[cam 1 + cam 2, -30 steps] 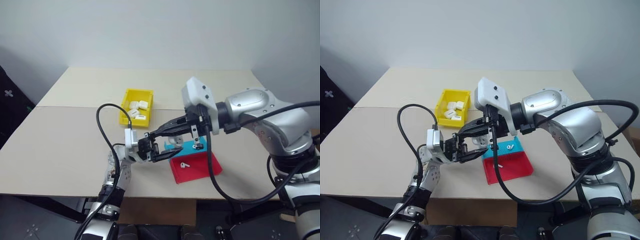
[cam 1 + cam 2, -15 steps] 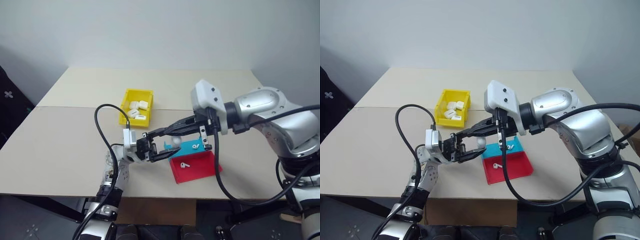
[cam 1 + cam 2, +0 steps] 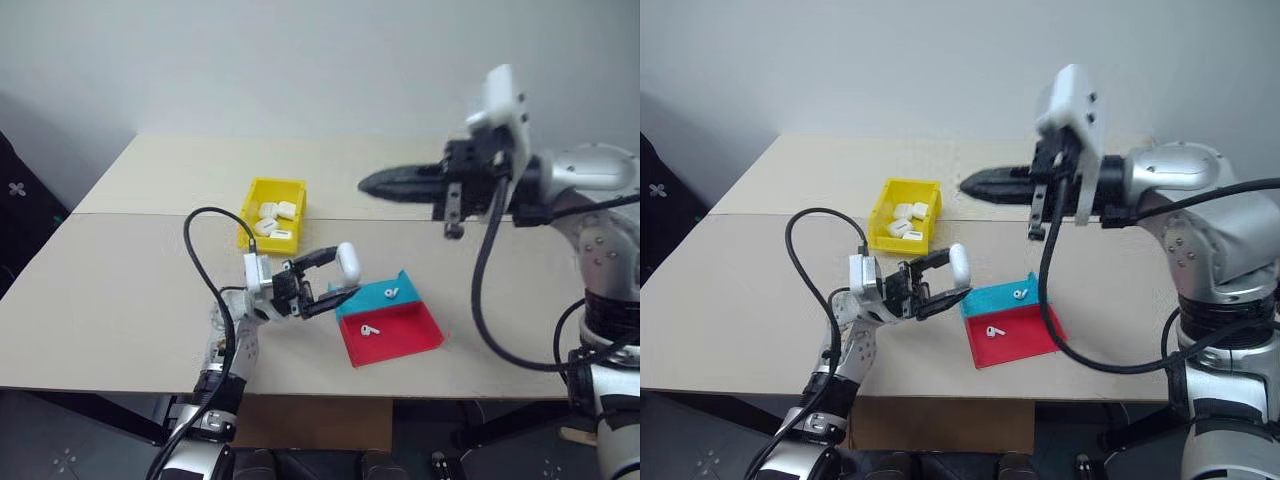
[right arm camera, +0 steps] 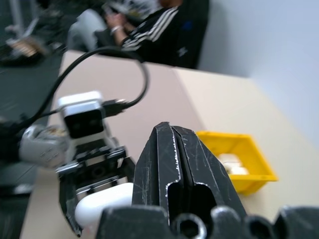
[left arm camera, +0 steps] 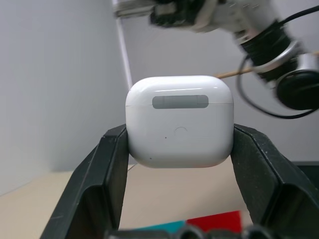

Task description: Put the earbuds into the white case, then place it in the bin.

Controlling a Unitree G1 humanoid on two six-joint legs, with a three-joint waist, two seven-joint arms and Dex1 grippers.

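A: Your left gripper is clamped on the white case, one black finger on each side. The lid looks closed and the case is held clear above the table, near the blue tray.

B: And your right gripper?

A: Fingers pressed together, nothing between them. You have it raised over the far half of the table, pointing toward your left, well apart from the case.

B: Earbuds?

A: One earbud lies in the blue tray, another earbud in the red tray beside it.

B: The bin?

A: The yellow bin sits beyond your left gripper and holds several white cases.
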